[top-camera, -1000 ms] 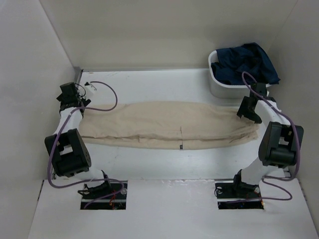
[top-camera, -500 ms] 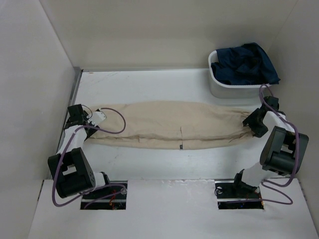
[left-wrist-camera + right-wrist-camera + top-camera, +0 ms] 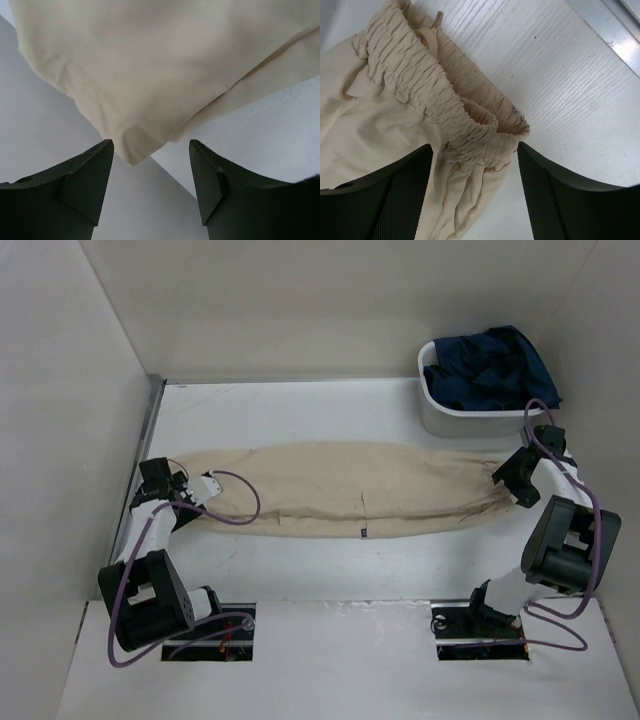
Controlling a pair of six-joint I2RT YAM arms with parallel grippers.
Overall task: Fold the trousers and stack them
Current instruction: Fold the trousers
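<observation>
The left gripper (image 3: 150, 150) is seen spread wide, nothing held, a hem corner (image 3: 134, 147) of the beige trousers (image 3: 340, 485) lying between its fingertips. The right gripper (image 3: 475, 149) is likewise spread wide over the gathered waistband (image 3: 420, 85). The trousers are laid flat, lengthwise across the table (image 3: 300, 410). The cloth is judged light, limp and not slippery; it is best pinched through all layers at hem corner and waistband

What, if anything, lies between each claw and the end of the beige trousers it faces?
Nothing visible. The left claw is open, with the hem corner of the trousers right at its fingertips. The right claw is open right at the elastic waistband.
</observation>
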